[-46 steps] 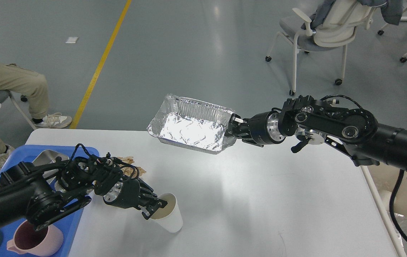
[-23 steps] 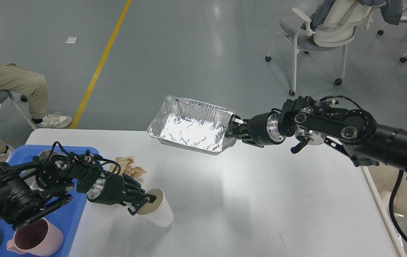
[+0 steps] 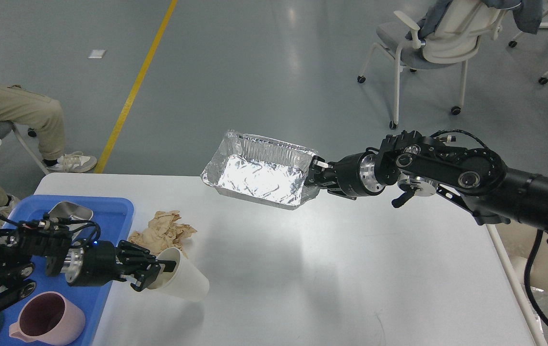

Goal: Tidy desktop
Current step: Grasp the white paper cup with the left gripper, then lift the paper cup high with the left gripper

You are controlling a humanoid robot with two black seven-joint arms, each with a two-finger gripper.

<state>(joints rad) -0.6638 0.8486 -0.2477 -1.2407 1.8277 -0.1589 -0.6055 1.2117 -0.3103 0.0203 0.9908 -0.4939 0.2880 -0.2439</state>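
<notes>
Large white rectangular worktop with rounded corners filled the lower part of the view. Left pincer was closed on the rim of a white paper cup, one finger inside the mouth; the cup was held tilted in the air near the worktop's left edge, beside a blue plastic tray. The tray sat at the near-left corner, carrying a pink plastic mug and a small metal dish. A crumpled wad of brown paper lay just behind the cup (touching or not, could not tell). Right pincer gripped the right end wall of a rectangular aluminium foil tray, held clear above the worktop's far edge.
</notes>
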